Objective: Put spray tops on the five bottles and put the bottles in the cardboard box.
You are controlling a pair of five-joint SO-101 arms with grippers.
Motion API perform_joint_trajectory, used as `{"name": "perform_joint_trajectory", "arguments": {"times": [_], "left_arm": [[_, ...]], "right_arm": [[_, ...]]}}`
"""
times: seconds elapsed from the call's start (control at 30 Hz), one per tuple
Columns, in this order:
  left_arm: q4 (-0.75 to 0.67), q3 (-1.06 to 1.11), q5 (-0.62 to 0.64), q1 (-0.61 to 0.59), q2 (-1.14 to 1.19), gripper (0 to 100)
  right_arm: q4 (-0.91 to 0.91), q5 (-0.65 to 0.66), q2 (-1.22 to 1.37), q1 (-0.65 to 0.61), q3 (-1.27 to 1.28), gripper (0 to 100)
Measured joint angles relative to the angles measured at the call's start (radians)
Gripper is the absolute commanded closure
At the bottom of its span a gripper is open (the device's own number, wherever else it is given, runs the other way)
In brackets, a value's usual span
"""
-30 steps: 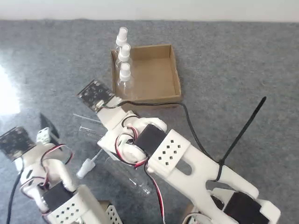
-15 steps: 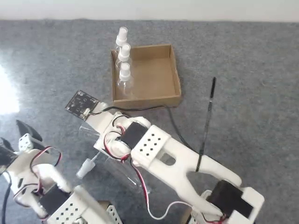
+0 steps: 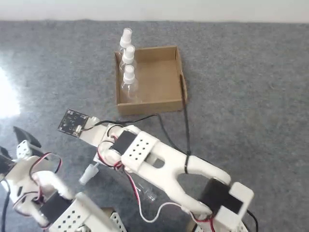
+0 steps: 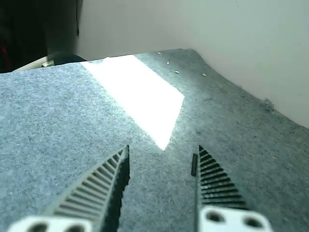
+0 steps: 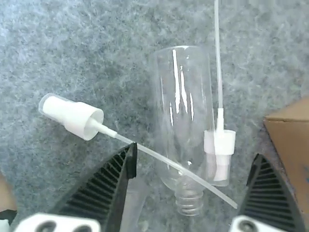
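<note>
The cardboard box point(image 3: 157, 77) stands at the back of the table, with three capped spray bottles point(image 3: 129, 77) upright along its left wall. My right arm point(image 3: 140, 152) stretches over the near middle. Its gripper point(image 5: 193, 154) is open above a clear uncapped bottle point(image 5: 186, 121) lying on the carpet. Beside that bottle lies a loose spray top point(image 5: 72, 116), its thin tube crossing the bottle's neck. A second spray top point(image 5: 219, 145) rests against the bottle. In the high view the loose spray top point(image 3: 89, 173) and bottle point(image 3: 145, 189) lie partly under the arm. My left gripper point(image 4: 161, 152) is open over bare carpet at the near left point(image 3: 14, 145).
Grey carpet point(image 3: 241, 96) covers the table, with free room to the right of the box. A cardboard edge point(image 5: 289, 140) lies close beside the lying bottle. A bright sunlit patch point(image 4: 140, 101) falls on the carpet at the far left.
My right arm has swung left and toward the near edge, away from the box. The left arm has shifted left. The bottles in the box have not moved.
</note>
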Motion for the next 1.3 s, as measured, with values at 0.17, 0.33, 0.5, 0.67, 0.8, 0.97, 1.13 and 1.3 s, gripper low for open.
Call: {"name": "perform_joint_trajectory", "arguments": {"times": [0.17,0.33,0.5,0.67,0.8,0.97,1.13,1.3], "left_arm": [[0.0,0.0,0.0,0.0,0.0,80],[0.0,0.0,0.0,0.0,0.0,80],[0.0,0.0,0.0,0.0,0.0,80],[0.0,0.0,0.0,0.0,0.0,80],[0.0,0.0,0.0,0.0,0.0,80],[0.0,0.0,0.0,0.0,0.0,80],[0.0,0.0,0.0,0.0,0.0,80],[0.0,0.0,0.0,0.0,0.0,80]], "right_arm": [[0.0,0.02,0.098,0.0,-0.054,67.9],[0.0,0.06,0.163,0.011,-0.097,68.2],[0.002,0.063,0.167,0.029,-0.109,78.7],[0.038,0.064,0.166,0.032,-0.135,83.5],[0.083,0.064,0.144,0.041,-0.141,83.6],[0.132,0.064,0.1,0.061,-0.141,83.6],[0.164,0.064,0.075,0.069,-0.141,83.2],[0.15,0.064,0.075,0.071,-0.141,83.2]]}}
